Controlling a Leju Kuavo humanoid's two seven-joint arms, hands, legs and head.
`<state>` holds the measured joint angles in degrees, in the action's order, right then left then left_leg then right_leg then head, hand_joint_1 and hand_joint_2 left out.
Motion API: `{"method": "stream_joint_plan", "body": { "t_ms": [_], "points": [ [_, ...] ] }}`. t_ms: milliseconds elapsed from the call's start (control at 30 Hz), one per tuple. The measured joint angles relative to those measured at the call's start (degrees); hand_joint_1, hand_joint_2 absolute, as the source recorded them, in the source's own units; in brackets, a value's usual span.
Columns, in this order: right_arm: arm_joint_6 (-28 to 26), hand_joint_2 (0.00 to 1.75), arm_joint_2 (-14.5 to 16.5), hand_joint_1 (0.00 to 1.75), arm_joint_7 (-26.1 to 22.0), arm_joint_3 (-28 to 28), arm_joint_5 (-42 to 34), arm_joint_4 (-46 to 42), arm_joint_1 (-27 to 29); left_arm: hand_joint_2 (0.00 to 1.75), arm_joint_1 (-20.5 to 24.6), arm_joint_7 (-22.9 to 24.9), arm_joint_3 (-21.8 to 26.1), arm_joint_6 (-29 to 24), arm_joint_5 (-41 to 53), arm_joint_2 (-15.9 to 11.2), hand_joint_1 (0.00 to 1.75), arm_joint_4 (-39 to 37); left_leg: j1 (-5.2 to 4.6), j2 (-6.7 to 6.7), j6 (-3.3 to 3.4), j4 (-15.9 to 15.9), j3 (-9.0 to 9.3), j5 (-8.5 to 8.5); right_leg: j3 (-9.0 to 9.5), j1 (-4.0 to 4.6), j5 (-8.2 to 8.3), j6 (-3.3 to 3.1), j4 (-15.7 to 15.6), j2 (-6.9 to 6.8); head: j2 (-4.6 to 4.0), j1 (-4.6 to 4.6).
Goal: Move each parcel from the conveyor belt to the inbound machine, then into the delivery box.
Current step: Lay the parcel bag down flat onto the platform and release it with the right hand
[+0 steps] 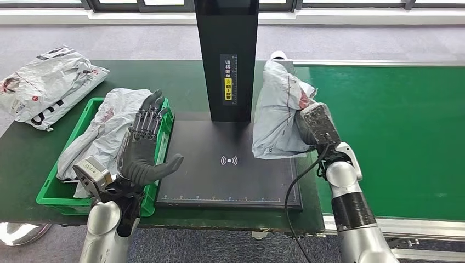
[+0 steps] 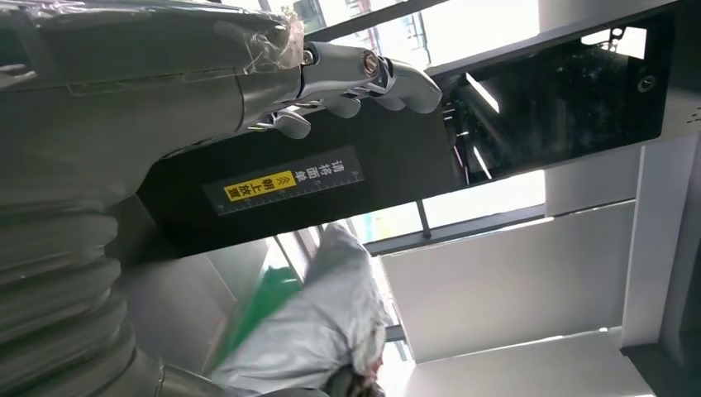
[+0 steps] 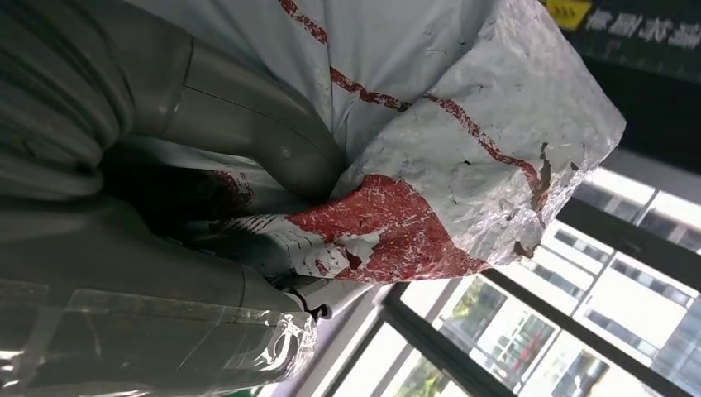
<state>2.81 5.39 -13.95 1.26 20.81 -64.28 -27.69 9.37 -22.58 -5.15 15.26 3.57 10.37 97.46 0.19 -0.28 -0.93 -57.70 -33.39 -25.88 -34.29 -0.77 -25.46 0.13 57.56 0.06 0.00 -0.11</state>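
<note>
Crinkled white-and-red plastic, a mailer parcel (image 1: 278, 109), clamped upright in the right hand (image 1: 313, 125), lower edge hanging just above the right side of the inbound machine's black scan plate (image 1: 230, 181). Right forearm raised from below, wrist bent inward toward the machine's black column (image 1: 227, 60). In the right wrist view, thick grey thumb (image 3: 248, 116) pressed into the bag's folds; other fingers buried behind the plastic, hard to make out. Left hand (image 1: 143, 148) held upright, fingers spread wide and straight, thumb jutting toward the plate, nothing in it. Behind that hand, green delivery box (image 1: 55, 192) with a white parcel (image 1: 101, 134) lying inside, partly masked by the fingers. Farther out beyond it, loose mailers (image 1: 46, 85) on the dark green table (image 1: 27, 153). Beside the right arm, bright green conveyor belt (image 1: 395, 137).
</note>
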Motion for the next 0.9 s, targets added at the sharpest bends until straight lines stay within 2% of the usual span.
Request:
{"method": "stream_joint_plan", "body": {
  "t_ms": [167,200,233,333,367,400,467,633,900],
  "points": [
    [-0.13,1.75,1.38,1.75,0.99,2.80,0.29,6.53,-2.16,1.75,0.56,0.23,-0.27,0.00,-0.84,-0.02,0.00,-0.61,0.02,0.00,0.00,0.00,-0.03,0.00,-0.01,0.01,0.00,0.00,0.01,0.01,0.00,0.01],
    [-0.25,1.75,1.84,1.69,0.94,3.42,0.35,8.18,-2.62,1.75,0.70,0.26,-0.30,0.00,-0.99,-0.03,0.00,-0.70,0.02,0.03,0.00,0.00,-0.03,0.00,-0.02,0.00,0.01,-0.01,0.01,0.03,0.00,0.01],
    [-0.32,1.75,2.41,1.53,0.88,4.08,0.37,10.00,-3.15,1.75,0.85,0.29,-0.36,0.00,-1.14,-0.03,0.00,-0.80,0.02,0.06,0.00,0.00,-0.04,0.00,-0.04,0.00,0.01,-0.01,0.01,0.06,0.00,0.01],
    [-0.14,1.75,4.47,0.34,0.77,6.59,0.14,16.32,-5.33,1.75,1.50,0.39,-0.88,-0.06,-1.66,-0.03,0.00,-1.32,0.02,0.12,-0.01,0.00,-0.03,0.00,-0.09,0.03,0.02,-0.03,0.01,0.12,0.00,0.00],
    [0.00,1.31,5.21,0.07,0.75,7.44,-0.01,18.46,-6.06,1.75,1.74,0.39,-1.11,-0.13,-1.85,-0.03,0.00,-1.54,0.02,0.11,-0.02,0.00,-0.04,0.01,-0.10,0.05,0.02,-0.03,0.01,0.13,0.00,0.00],
    [0.22,0.87,5.94,0.00,0.76,8.21,-0.15,20.46,-6.63,1.75,1.95,0.40,-1.31,-0.23,-2.00,-0.04,0.00,-1.78,0.02,0.11,-0.04,0.00,-0.04,0.02,-0.10,0.07,0.03,-0.04,0.01,0.12,0.00,0.00],
    [0.62,0.00,7.30,0.00,0.85,9.51,-0.30,23.90,-7.60,1.75,2.46,0.44,-1.63,-0.48,-2.31,-0.05,0.00,-2.27,0.02,0.11,-0.06,0.00,-0.04,0.03,-0.10,0.11,0.03,-0.05,0.02,0.12,0.00,0.00],
    [1.40,0.00,9.67,0.00,0.95,11.38,-1.77,30.39,-9.11,1.75,4.00,0.81,-2.20,-0.90,-3.09,-0.16,0.00,-3.75,0.02,0.09,-0.07,0.00,-0.04,0.04,-0.10,0.13,0.03,-0.05,0.02,0.11,0.00,0.00],
    [3.55,0.00,10.42,0.00,0.83,12.06,-3.02,34.45,-9.49,1.75,4.66,0.80,-2.82,-0.90,-3.45,-0.19,0.00,-5.40,0.02,0.10,-0.06,0.00,-0.05,0.03,-0.10,0.10,0.03,-0.05,0.01,0.11,0.00,0.00]
  ]
}}
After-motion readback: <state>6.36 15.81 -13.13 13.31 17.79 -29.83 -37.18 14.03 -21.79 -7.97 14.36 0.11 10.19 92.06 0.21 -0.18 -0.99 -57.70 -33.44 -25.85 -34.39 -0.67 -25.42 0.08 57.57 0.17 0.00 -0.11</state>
